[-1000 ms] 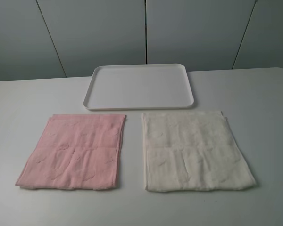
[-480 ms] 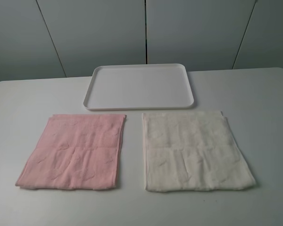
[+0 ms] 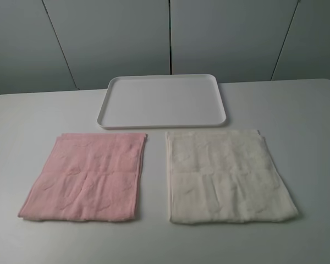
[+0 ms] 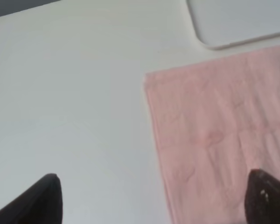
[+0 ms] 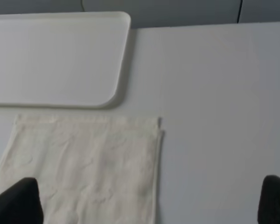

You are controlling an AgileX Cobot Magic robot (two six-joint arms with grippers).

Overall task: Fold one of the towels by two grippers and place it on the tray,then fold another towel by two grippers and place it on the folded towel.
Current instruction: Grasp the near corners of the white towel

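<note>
White tray [image 3: 162, 102], pink towel [image 3: 85, 176] and cream towel [image 3: 225, 176] flat beside it, left gripper [image 4: 154, 198], right gripper [image 5: 149, 198], jaws released

The high camera stands off the arms at the table's [image 3: 308, 121] near side. It looks down and across, far enough back to take in the tray [image 3: 162, 100], pink towel [image 3: 85, 176] and cream towel [image 3: 225, 176] whole. The left wrist camera peers past the spread left tool [image 4: 154, 198], close over the pink towel's far left corner. The right wrist camera, behind the spread right tool [image 5: 147, 200], sits farther back, over the cream towel's far right corner. Each wrist view shares a near tray corner with the high view.
</note>
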